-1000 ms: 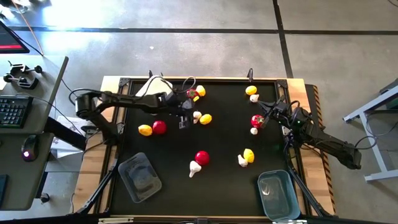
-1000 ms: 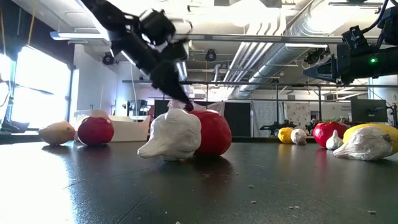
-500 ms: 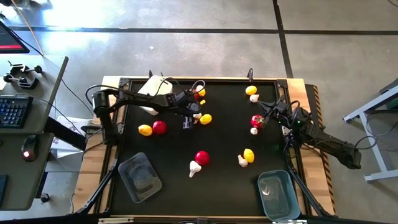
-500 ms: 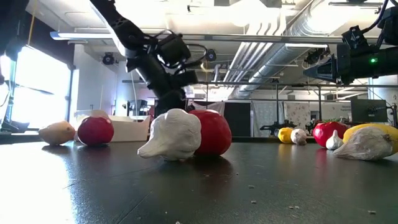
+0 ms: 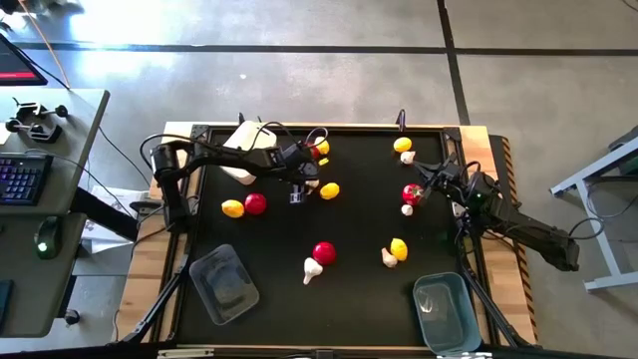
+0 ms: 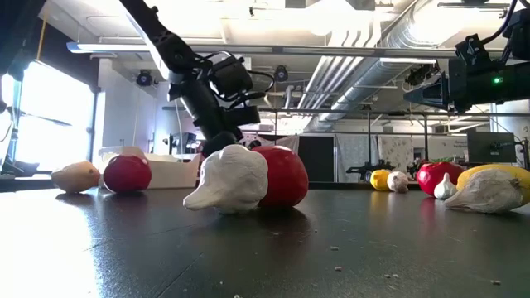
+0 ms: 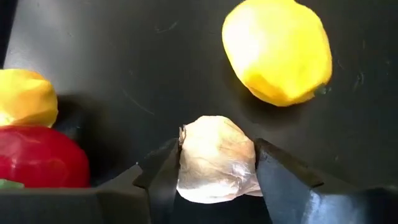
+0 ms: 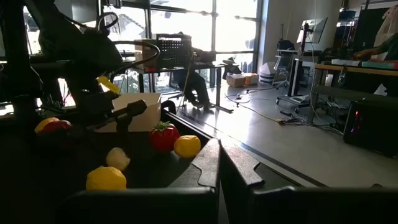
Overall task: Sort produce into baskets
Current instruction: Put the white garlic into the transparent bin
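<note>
Left gripper [image 7: 217,168] is clamping the garlic bulb [image 7: 216,160] at its widest girth (likely light, rigid, slippery); right gripper [image 8: 219,163] is idling clenched.

From above, we cannot make out the garlic bulb [image 5: 312,183], mostly hidden under the left tool [image 5: 308,185]. In the left wrist view, the red tomato [image 7: 37,158] and one lemon [image 7: 25,98] are cut off by the edge. The white basket [image 5: 244,150] is partly covered by the arm.
</note>
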`<state>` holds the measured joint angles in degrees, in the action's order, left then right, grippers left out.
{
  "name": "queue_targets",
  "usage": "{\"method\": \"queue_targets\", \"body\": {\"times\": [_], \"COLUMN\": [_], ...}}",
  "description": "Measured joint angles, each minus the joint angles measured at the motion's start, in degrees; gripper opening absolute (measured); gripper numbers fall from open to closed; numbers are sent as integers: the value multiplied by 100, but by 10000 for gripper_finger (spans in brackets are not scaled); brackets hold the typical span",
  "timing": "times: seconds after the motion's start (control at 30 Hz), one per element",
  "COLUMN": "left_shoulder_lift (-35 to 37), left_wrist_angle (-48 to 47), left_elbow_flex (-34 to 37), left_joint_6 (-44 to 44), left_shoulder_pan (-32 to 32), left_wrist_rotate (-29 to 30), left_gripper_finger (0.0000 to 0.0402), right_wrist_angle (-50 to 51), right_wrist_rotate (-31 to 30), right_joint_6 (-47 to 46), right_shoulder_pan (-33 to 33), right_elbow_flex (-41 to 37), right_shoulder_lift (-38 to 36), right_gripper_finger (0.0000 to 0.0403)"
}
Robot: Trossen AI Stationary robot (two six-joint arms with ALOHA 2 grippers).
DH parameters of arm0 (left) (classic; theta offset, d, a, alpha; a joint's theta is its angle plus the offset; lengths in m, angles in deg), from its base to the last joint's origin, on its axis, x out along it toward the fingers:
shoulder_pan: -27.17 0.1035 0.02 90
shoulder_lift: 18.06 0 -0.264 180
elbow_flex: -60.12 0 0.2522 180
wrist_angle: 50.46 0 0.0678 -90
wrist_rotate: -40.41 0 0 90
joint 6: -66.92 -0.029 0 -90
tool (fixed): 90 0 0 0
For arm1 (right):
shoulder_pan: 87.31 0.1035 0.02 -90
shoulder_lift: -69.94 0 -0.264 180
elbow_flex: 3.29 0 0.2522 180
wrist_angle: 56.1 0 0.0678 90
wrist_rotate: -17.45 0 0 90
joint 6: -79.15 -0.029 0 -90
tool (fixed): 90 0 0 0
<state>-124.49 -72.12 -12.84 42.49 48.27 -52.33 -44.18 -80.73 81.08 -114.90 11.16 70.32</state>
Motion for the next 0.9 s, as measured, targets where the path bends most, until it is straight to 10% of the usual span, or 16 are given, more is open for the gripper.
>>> {"method": "queue_targets", "body": {"times": [0.47,0.9], "left_shoulder_lift": [1570,3689], "left_wrist_angle": [-928,-2740], "left_elbow_flex": [11,7], "left_joint_6": [227,2373], "left_shoulder_pan": [-395,-2343], "left_wrist_rotate": [-4,86], "left_gripper_finger": [123,122], "right_wrist_angle": [0,0], "right_wrist_rotate": [0,-2], "right_joint_6": [2,2], "right_shoulder_pan": [-2,-1], "right_elbow_flex": [-1,-2], "right_shoulder_lift": [0,0], "right_gripper_finger": [0,0]}}
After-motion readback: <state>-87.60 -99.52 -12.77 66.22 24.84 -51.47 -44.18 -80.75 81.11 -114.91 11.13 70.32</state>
